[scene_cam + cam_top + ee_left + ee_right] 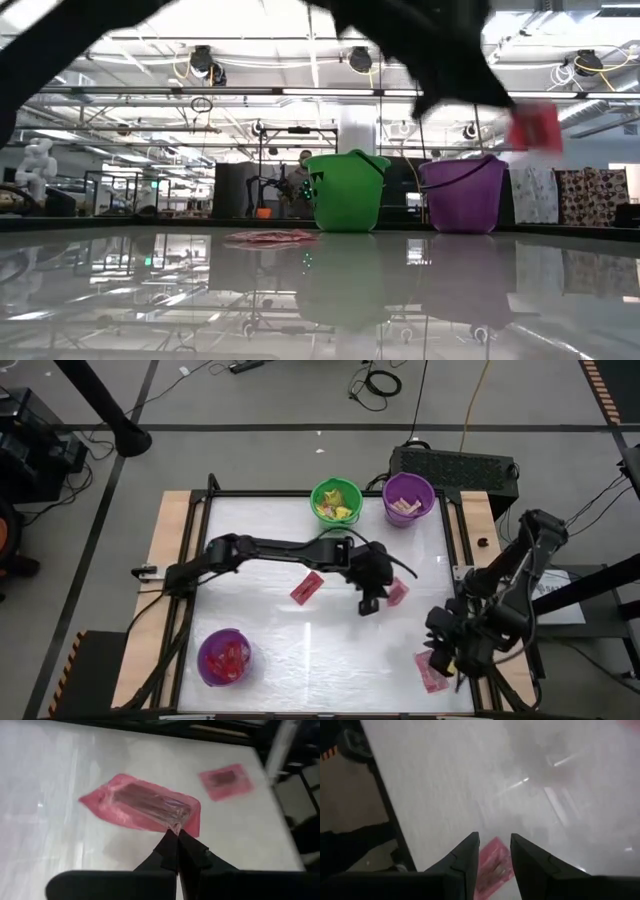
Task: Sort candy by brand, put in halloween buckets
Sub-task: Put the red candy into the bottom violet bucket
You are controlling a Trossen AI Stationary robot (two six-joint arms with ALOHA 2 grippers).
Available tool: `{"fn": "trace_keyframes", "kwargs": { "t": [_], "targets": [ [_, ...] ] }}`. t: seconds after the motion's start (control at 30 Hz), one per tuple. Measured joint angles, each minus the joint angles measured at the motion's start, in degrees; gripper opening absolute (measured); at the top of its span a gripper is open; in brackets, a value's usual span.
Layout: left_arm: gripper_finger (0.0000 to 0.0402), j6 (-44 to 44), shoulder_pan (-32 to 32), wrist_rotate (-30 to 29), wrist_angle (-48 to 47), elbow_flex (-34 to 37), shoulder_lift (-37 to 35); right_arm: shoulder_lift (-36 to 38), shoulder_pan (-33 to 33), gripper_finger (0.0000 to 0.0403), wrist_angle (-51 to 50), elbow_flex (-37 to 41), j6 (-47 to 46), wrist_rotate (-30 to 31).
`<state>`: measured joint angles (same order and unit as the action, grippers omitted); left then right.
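My left gripper point(380, 598) is over the table's middle, shut on a flat pink packet point(397, 593), which shows raised in the low view point(535, 128). A second red packet point(307, 588) lies flat on the table to its left. My right gripper point(494, 851) is open at the near right, its fingers standing over a third pink packet point(430, 672) that lies on the table. A green bucket point(335, 500) with yellow packets and a purple bucket point(408, 498) with tan pieces stand at the far edge. Another purple bucket point(224, 657) with red packets stands near left. My left gripper pinches the pink packet by the clear wrapper edge point(176, 824) between its two shut fingertips, at one end of the packet. The fingers come from above, slanting down. The packet hangs below and beyond the fingertips, lifted clear of the table.
The white tabletop is bordered by a black frame point(200, 510) and wooden side strips. A dark box point(455, 465) stands behind the far right corner. Open table lies between the near-left purple bucket and my right arm.
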<state>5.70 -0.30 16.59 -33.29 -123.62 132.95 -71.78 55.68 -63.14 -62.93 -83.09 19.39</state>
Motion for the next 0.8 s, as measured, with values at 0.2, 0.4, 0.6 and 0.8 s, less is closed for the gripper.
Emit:
{"fn": "trace_keyframes", "kwargs": {
  "t": [0.2,0.4,0.6,0.8],
  "targets": [
    [0.0001,8.7,-4.0,-3.4,-19.9,-0.2,-7.5,-0.6,5.1,0.0105,2.6,0.0,0.0,3.3],
    [0.0001,16.3,-11.7,-5.8,-37.8,-0.3,-12.2,-3.5,6.4,0.0105,6.5,0.0,1.2,6.2],
    [0.0000,19.1,-20.7,-10.6,-53.9,-0.1,-13.5,-7.8,6.3,0.0105,12.9,0.0,0.4,5.9],
    [0.0000,19.9,-29.1,-13.6,-56.4,0.8,-16.3,-13.0,5.0,0.0105,21.8,0.0,-6.6,6.0]
  ]
}}
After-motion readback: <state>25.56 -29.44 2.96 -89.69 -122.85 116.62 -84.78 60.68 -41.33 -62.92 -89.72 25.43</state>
